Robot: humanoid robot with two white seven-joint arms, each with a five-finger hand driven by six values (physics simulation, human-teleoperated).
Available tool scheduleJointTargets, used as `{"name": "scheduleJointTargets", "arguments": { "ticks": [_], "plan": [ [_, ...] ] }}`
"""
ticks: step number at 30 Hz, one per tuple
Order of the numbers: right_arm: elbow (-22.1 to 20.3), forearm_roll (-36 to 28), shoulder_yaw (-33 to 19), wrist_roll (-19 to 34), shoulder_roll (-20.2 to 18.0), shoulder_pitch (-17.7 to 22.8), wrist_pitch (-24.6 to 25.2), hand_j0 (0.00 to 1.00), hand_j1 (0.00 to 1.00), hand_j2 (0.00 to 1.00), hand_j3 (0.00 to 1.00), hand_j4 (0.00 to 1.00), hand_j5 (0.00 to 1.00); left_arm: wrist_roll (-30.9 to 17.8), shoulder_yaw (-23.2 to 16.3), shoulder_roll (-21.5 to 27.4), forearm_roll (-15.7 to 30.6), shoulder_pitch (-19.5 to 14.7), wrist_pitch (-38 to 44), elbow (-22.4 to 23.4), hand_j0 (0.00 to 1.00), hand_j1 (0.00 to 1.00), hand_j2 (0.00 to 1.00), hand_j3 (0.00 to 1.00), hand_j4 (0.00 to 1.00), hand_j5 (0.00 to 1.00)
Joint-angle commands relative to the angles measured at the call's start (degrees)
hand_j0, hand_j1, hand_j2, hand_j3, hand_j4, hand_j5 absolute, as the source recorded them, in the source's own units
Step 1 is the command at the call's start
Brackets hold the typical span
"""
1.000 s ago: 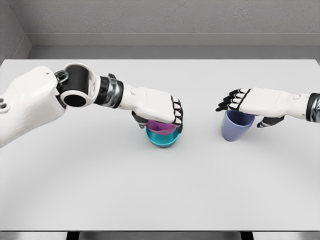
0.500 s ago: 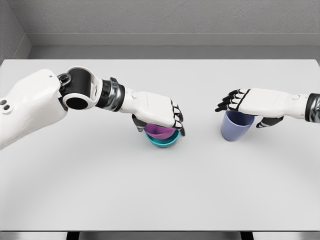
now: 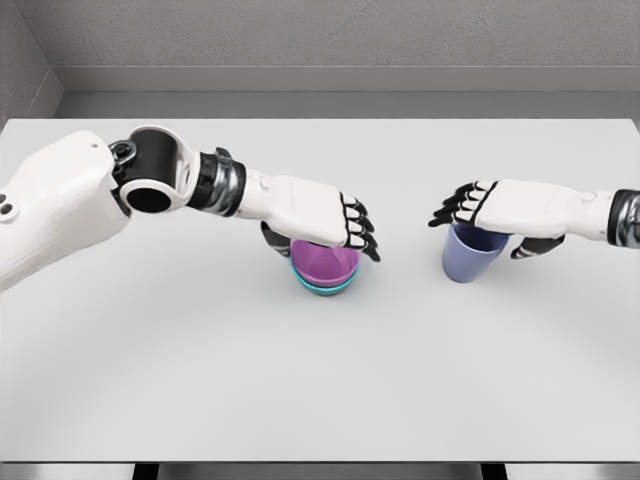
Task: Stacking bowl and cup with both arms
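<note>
A purple bowl (image 3: 325, 265) sits nested inside a teal bowl (image 3: 324, 288), of which only the lower rim shows, at about the table's middle. My left hand (image 3: 318, 232) hovers right over the purple bowl, fingers (image 3: 360, 225) stretched out past its far rim and thumb behind its left side, holding nothing. A lavender cup (image 3: 470, 258) stands upright on the right. My right hand (image 3: 492, 228) lies flat across its rim, fingers (image 3: 455, 208) extended to the left. Its thumb (image 3: 535, 246) hangs apart from the cup's right wall.
The white table (image 3: 320, 380) stretches wide toward the front edge. A grey wall runs behind its far edge. About a hand's width of tabletop separates the bowls from the cup.
The purple bowl has sunk down into the teal bowl, and my left hand's fingers have uncurled off it. The right hand and cup have barely moved.
</note>
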Motion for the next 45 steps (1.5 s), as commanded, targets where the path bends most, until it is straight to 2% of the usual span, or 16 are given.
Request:
{"name": "scheduleJointTargets", "arguments": {
  "ticks": [1,2,3,5,7,11,13,14,16,18,26,31,37,41,45],
  "plan": [
    [0.4,0.0,0.1,0.0,0.0,0.0,0.1,1.00,1.00,1.00,1.00,1.00,1.00,0.0,0.4,1.7,2.0,0.0,0.1,-0.3,1.00,1.00,1.00,1.00,1.00,1.00],
    [0.5,0.4,0.1,0.0,0.8,0.1,0.1,1.00,1.00,1.00,1.00,1.00,1.00,0.1,1.0,3.8,4.5,-0.9,0.1,-0.3,1.00,1.00,1.00,1.00,1.00,1.00],
    [0.5,0.6,0.3,0.0,1.0,0.1,0.1,1.00,1.00,1.00,1.00,1.00,1.00,0.1,3.4,7.0,6.7,-1.3,0.1,-0.4,1.00,1.00,1.00,1.00,1.00,1.00],
    [0.5,0.7,0.3,0.0,1.1,0.0,0.1,1.00,1.00,1.00,1.00,1.00,1.00,0.5,8.1,14.3,10.0,-1.3,0.1,-0.3,1.00,1.00,1.00,1.00,1.00,1.00],
    [1.1,0.7,0.3,0.0,1.1,0.0,0.1,1.00,1.00,1.00,1.00,1.00,1.00,0.5,11.1,18.6,13.1,-0.5,0.1,-0.3,1.00,1.00,1.00,1.00,1.00,1.00],
    [1.1,0.7,0.3,0.0,1.1,0.0,0.1,1.00,1.00,1.00,1.00,1.00,1.00,0.5,12.8,19.2,13.0,6.7,0.1,2.2,1.00,1.00,1.00,1.00,1.00,1.00],
    [1.1,0.7,0.3,0.0,1.0,0.0,0.1,1.00,1.00,1.00,1.00,1.00,1.00,0.0,17.7,19.0,12.9,10.6,0.1,1.5,1.00,1.00,1.00,1.00,1.00,1.00],
    [1.1,0.7,0.3,0.0,1.0,0.1,0.1,1.00,1.00,1.00,1.00,1.00,1.00,-0.1,21.3,19.0,12.8,14.4,0.1,1.5,1.00,1.00,1.00,1.00,1.00,1.00],
    [1.1,0.7,0.3,0.0,1.0,0.1,0.1,0.99,0.99,0.99,0.99,0.99,0.99,-0.3,25.3,19.1,12.4,17.0,0.1,1.8,1.00,1.00,1.00,1.00,1.00,1.00],
    [1.1,0.9,0.3,0.0,1.0,0.1,0.1,0.93,0.93,0.93,0.93,0.93,0.93,-2.2,25.5,19.0,12.4,16.9,0.1,1.9,1.00,1.00,1.00,1.00,1.00,1.00],
    [1.1,1.5,0.4,0.0,1.1,0.1,0.1,0.89,0.89,0.89,0.89,0.89,0.89,-2.2,25.6,18.5,12.3,17.8,0.1,4.2,1.00,1.00,1.00,1.00,1.00,1.00],
    [1.1,1.5,0.4,0.0,1.0,0.1,0.1,0.78,0.78,0.78,0.78,0.78,0.78,-2.2,25.7,18.5,12.4,17.8,0.1,4.4,1.00,1.00,1.00,1.00,1.00,1.00],
    [1.5,1.5,0.3,0.0,1.0,0.0,0.1,0.78,0.78,0.78,0.78,0.78,0.78,-2.2,25.6,18.4,12.4,17.8,0.1,4.4,1.00,1.00,1.00,1.00,1.00,1.00],
    [1.5,1.5,0.2,0.0,0.8,-0.2,0.1,0.72,0.72,0.72,0.72,0.72,0.72,-2.2,25.7,18.2,12.4,17.8,0.1,4.4,1.00,1.00,1.00,1.00,1.00,1.00],
    [1.5,1.4,-0.1,0.0,0.8,-0.2,0.1,0.73,0.73,0.73,0.73,0.73,0.73,-2.2,25.6,18.1,12.4,17.8,0.1,4.4,1.00,1.00,1.00,1.00,1.00,1.00]
  ]
}}
